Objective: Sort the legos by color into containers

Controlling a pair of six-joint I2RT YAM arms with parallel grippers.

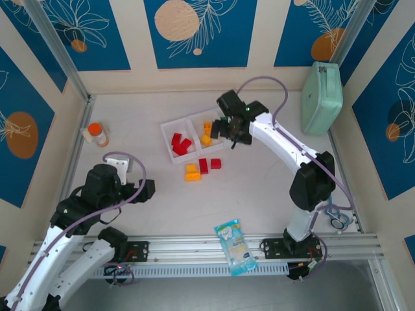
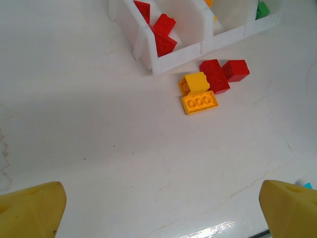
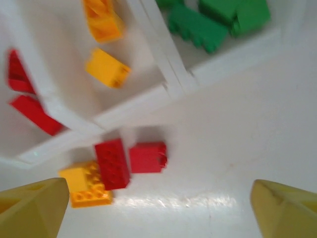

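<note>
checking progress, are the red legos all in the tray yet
Not all: two red legos lie on the table outside the tray, beside yellow ones.

My feed shows a white tray (image 2: 178,54) with red bricks (image 2: 166,25), yellow-orange bricks (image 3: 108,68) and green bricks (image 3: 198,27); the loose bricks (image 2: 215,74) are red and yellow. The case (image 1: 322,97) is mint green, the packet (image 1: 237,247) blue and white, the wall panels (image 1: 227,39) blue with peach discs and white leaves.

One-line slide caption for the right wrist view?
Open right gripper near the tray; red and yellow-orange legos lie unsorted on the table beside it.
</note>
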